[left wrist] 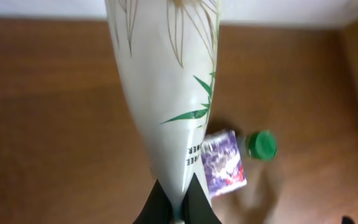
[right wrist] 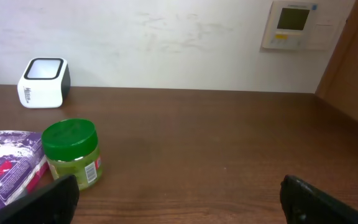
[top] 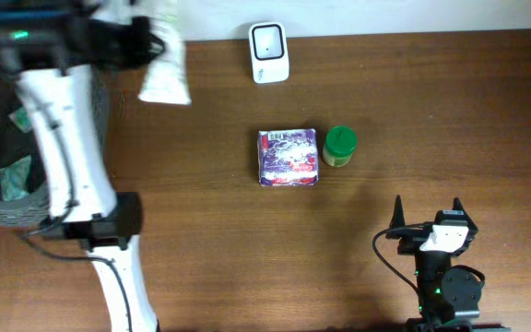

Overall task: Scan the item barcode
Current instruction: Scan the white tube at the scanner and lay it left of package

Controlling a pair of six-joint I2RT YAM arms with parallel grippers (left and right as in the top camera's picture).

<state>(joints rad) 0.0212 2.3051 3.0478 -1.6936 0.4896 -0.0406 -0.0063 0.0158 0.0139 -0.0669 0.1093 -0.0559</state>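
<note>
The left arm (top: 63,157) stretches along the table's (top: 450,92) left side to the far corner. The left gripper (left wrist: 176,200) is clamped on the flat tail of the tube (left wrist: 166,81), smooth white plastic printed with green leaves, held over the wood left of the scanner (top: 269,53), a rounded white box. The right gripper (top: 429,208) sits low at the near edge, fingers wide apart, empty. A glossy purple packet (top: 288,158) lies just beside a green-lidded jar (top: 339,146).

count — scanner (top: 269,53): 1 | white tube (left wrist: 166,81): 1 | purple packet (top: 288,158): 1 | green-lidded jar (top: 339,147): 1
</note>
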